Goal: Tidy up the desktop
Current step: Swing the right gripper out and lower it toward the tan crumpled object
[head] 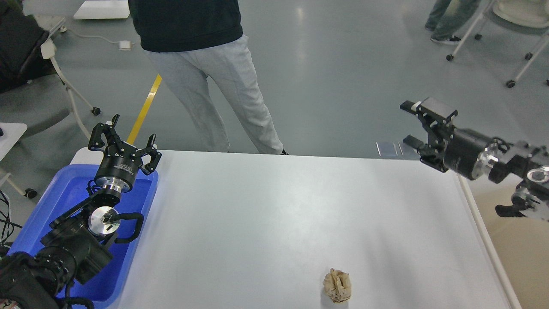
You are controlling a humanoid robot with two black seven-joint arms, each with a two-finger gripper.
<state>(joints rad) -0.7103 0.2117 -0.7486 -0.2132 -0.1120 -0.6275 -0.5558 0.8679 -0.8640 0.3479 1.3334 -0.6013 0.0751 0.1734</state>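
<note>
Nearest: crumpled beige paper wad (337,285) lying on desktop (274,223), near front edge, right of centre, well apart from both arms.

Desktop filling middle of view; long axis running left to right, far edge toward standing person (206,73).

Blue tray (68,201) at left end, under left arm.

Left gripper (124,143) above tray's far corner, pointing level and away, fingers spread open, nothing held. Small print on its body, unreadable.

Right gripper (409,122) high above desktop's right far part, pointing left, fingers parted, nothing held.
</note>
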